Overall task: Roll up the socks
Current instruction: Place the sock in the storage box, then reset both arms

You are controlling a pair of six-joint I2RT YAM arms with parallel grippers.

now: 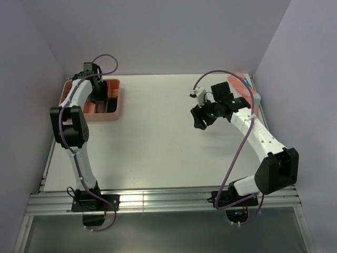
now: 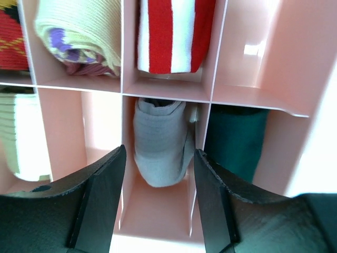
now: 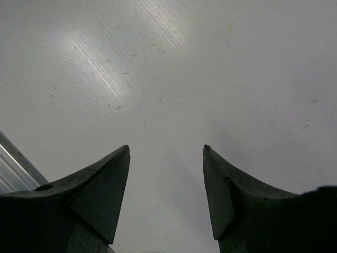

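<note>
My left gripper [image 2: 159, 158] is open and empty. It hangs over a pink divided tray [image 1: 114, 114] at the table's far left, with its fingertips either side of a compartment that holds a grey rolled sock [image 2: 160, 142]. A dark green rolled sock [image 2: 234, 142] fills the compartment to the right; no bear motif shows. A red-and-white striped roll [image 2: 174, 34] sits in the compartment beyond; no taupe part shows. My right gripper [image 1: 200, 118] is open and empty over bare table, as the right wrist view [image 3: 166, 150] also shows.
Other compartments hold a cream roll with purple marks [image 2: 79, 31], a red patterned roll [image 2: 8, 42] and a cream roll [image 2: 21, 137]. A coral-pink sock [image 1: 243, 84] lies at the table's far right edge. Walls enclose the table on three sides.
</note>
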